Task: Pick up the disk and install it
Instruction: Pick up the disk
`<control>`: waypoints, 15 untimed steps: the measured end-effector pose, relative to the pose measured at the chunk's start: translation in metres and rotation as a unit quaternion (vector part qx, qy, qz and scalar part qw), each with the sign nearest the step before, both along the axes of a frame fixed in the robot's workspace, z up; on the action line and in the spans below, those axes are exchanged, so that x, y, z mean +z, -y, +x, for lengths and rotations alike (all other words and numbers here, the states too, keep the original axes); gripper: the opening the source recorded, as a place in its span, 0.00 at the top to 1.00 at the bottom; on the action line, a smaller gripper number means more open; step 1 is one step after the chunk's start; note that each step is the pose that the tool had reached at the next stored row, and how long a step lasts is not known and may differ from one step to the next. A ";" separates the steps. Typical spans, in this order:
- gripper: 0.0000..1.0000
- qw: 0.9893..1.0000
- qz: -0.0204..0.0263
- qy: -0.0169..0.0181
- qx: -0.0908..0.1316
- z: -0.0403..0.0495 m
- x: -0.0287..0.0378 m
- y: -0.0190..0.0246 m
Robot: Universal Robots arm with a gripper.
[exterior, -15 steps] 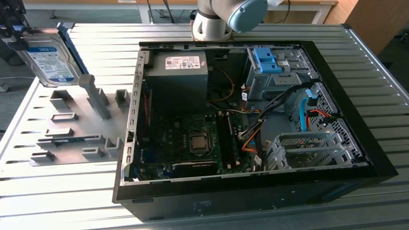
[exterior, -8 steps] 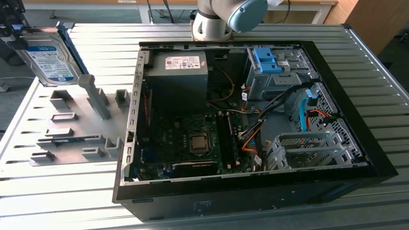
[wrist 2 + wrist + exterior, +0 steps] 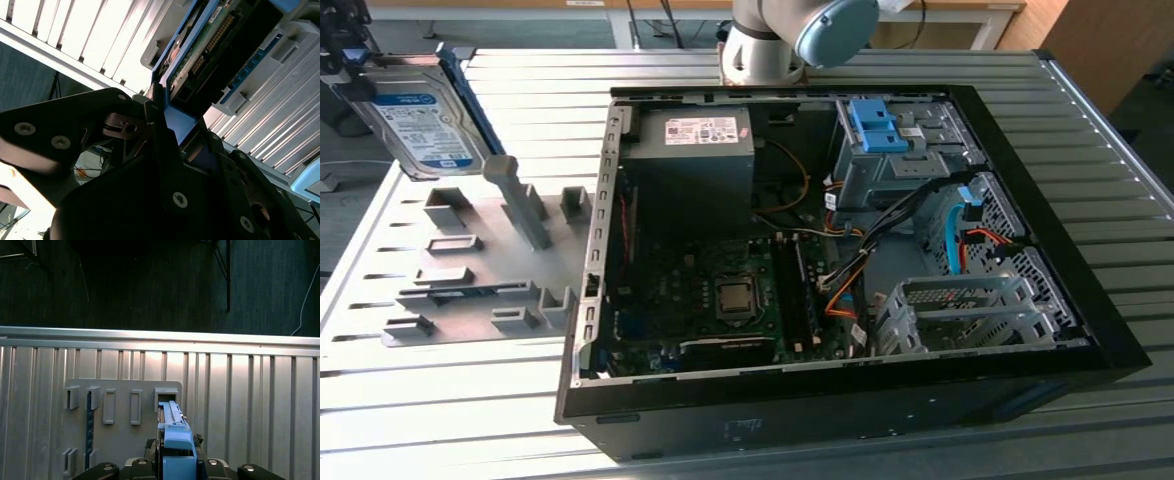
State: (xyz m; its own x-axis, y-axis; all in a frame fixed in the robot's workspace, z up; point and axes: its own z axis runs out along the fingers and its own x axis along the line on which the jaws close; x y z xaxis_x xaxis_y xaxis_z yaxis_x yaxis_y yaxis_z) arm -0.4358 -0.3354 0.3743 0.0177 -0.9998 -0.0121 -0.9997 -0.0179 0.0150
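At the exterior view's left, over the grey fixture plate, the hand clamps the disk upright. Pick-up stage, it seems; installing calls for squaring with the drive bay.

the exterior view stands high and back, looking steeply down on the ribbed bench, with the grey fixture plate toward the exterior view's left of the open computer case. the first wrist view hangs above that plate, facing down past the disk's blue edge. the second wrist view sits tight against the end effector, looking along the disk. all three share the bench slats by the plate.
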 end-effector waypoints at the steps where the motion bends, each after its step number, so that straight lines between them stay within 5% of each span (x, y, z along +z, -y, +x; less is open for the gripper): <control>1: 0.63 1.000 0.000 0.000 0.000 0.0000 0.0003 0.0000; 15: 0.63 1.000 0.000 0.000 0.000 0.0000 0.0037 0.0000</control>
State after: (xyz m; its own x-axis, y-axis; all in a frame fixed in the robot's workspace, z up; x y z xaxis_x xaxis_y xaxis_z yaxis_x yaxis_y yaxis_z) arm -0.4358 -0.3354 0.3780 0.0178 -0.9998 -0.0121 -0.9997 -0.0179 0.0149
